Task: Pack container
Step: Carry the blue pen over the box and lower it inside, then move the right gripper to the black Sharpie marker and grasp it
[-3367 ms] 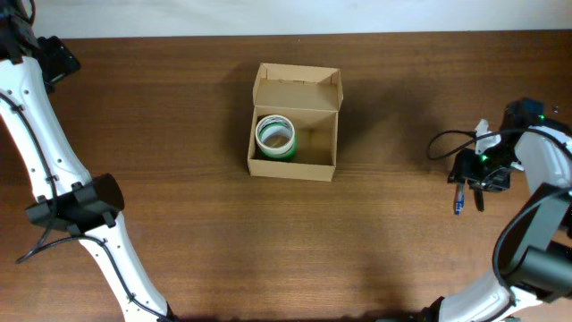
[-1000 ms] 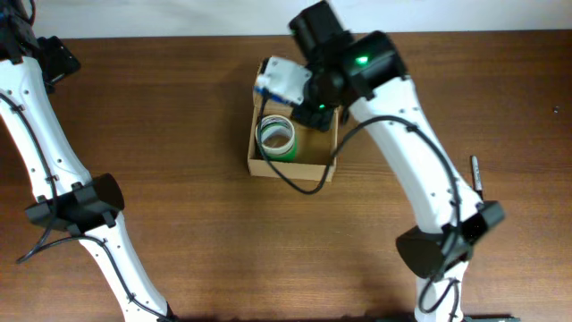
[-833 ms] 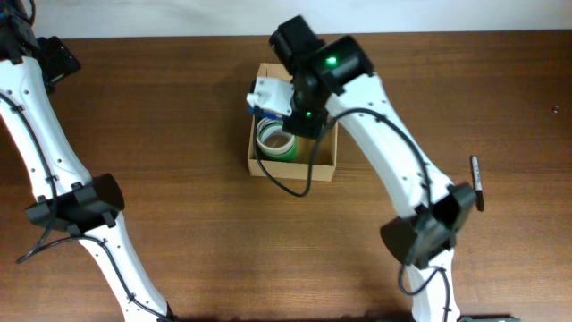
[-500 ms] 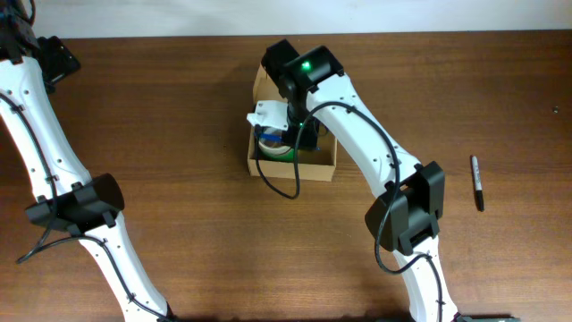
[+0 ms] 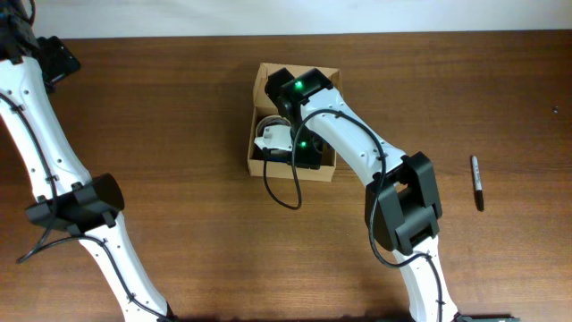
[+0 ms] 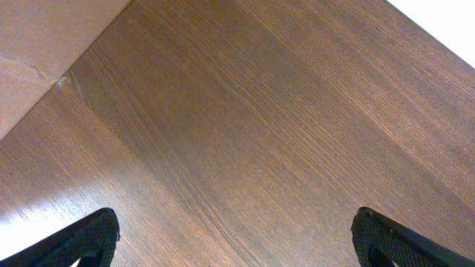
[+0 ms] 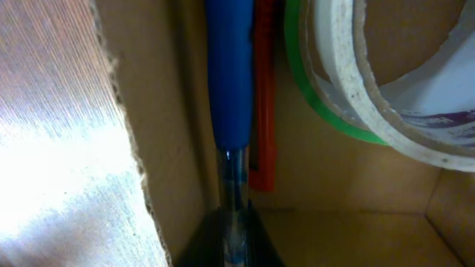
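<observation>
The table (image 5: pixel 179 224) under me is dark brown wood grain. On it sits the tan cardboard container (image 5: pixel 259 167), toward the far edge, and a dark marker (image 5: pixel 477 182) lies well off to my right.

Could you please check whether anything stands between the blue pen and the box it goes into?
Nothing visible does: the right gripper holds the blue pen already inside the container, between its wall and the tape rolls.

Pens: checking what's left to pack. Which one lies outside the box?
The black pen on the table, right of the container; the blue pen is inside, in the right claw.
</observation>
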Motion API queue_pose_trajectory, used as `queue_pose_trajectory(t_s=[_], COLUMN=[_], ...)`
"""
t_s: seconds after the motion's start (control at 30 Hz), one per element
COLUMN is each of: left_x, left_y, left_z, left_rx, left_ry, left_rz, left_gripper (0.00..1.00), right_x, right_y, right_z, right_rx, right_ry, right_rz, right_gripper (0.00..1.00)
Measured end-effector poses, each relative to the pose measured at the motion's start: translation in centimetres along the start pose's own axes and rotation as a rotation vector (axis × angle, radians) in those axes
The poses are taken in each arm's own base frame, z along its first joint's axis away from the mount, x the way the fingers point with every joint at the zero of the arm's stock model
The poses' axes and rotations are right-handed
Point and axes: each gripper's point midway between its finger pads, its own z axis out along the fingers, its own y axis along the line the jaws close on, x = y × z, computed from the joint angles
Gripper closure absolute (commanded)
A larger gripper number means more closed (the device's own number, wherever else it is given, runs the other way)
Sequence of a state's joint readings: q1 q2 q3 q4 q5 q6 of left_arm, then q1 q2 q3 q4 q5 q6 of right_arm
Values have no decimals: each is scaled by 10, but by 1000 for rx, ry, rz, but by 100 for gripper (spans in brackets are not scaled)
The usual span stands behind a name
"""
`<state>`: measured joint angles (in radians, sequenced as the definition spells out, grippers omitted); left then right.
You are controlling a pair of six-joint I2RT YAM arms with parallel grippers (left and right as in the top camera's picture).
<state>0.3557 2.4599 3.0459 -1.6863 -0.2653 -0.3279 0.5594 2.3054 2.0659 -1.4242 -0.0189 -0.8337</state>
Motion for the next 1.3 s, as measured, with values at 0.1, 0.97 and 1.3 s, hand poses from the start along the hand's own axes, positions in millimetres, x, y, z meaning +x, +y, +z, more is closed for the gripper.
queue_pose_trajectory(t_s=[0.1,0.97,1.3], left_x=[0,0,0], left_y=[0,0,0], left_z=[0,0,0], left_rx=[0,0,0], left_ry=[0,0,0], left_rz=[0,0,0], left_gripper=[0,0,0], right_x=[-1,167,381], right_y=[-2,-19,-43], right_z=[0,-317,-220], right_rx=[10,834,819], right_ry=[-4,-484,-365], right_rz=[5,633,1240], right_gripper=[77,25,24])
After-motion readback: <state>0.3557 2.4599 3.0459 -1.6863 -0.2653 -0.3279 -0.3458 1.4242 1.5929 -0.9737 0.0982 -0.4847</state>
